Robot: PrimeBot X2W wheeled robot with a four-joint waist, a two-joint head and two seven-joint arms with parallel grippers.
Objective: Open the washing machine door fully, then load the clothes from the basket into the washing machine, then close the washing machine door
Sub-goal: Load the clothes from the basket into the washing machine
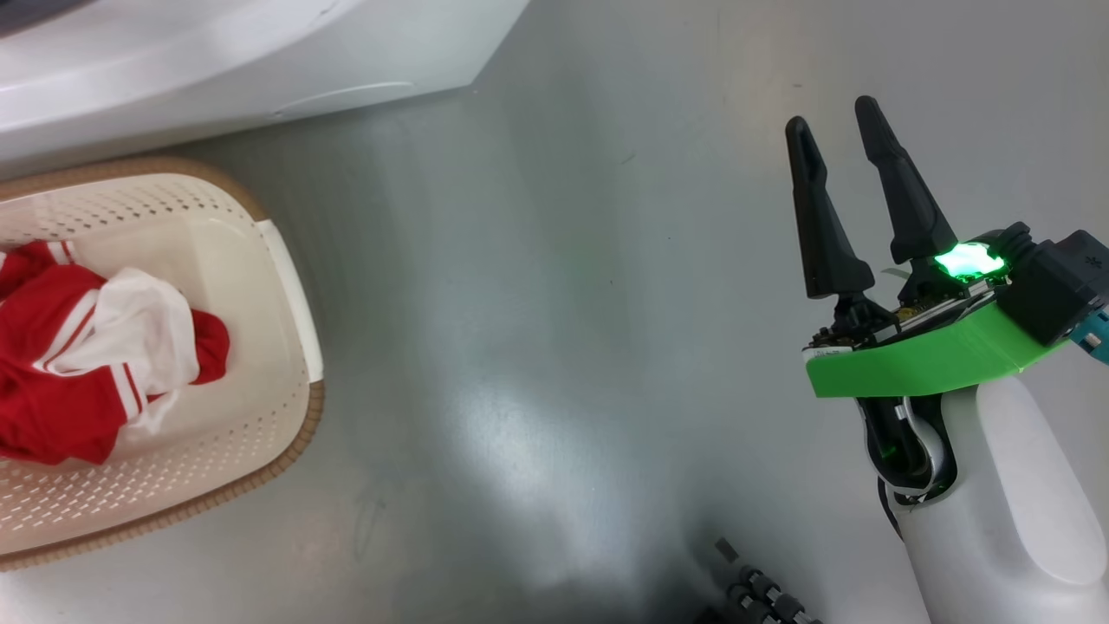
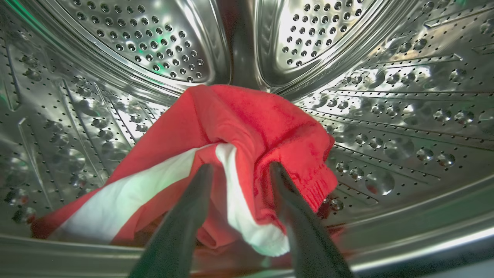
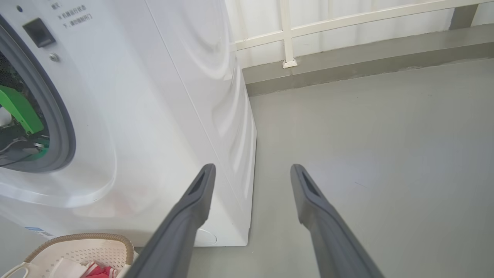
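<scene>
Clothes (image 1: 87,364), red with white stripes and a white panel, lie bunched in the basket (image 1: 290,286). The head view shows the basket on the floor (image 1: 563,303), just in front of the machine (image 1: 217,61). Another garment (image 2: 247,123), red with a broad white stripe, is heaped low in the drum (image 2: 386,96). The left wrist view sees it against the perforated steel, a white fold and a red hem hanging toward the camera.

The right wrist view adds the outside of the machine: its white front and side, the grey gasket (image 3: 58,116) round the opening, and a green part (image 3: 19,108) of the left arm reaching inside. A corner of the basket with a scrap of red cloth sits at that view's lower left.

Small grey print (image 3: 71,13) runs beside a dark slot near the top of the machine's front, too small to read. A blue sticker (image 3: 36,231) shows just an edge low on the front, also unreadable.

The left gripper (image 2: 240,166) is inside the drum with its fingers spread. The white fold hangs in the gap between them and the fingers are not clamped on it.

The right gripper (image 1: 832,117) hangs over bare floor to the right of the machine, well apart from the basket. Its fingers stand wide apart and hold nothing. A green bracket (image 1: 918,355) and a lit green lamp (image 1: 966,258) sit behind them.
</scene>
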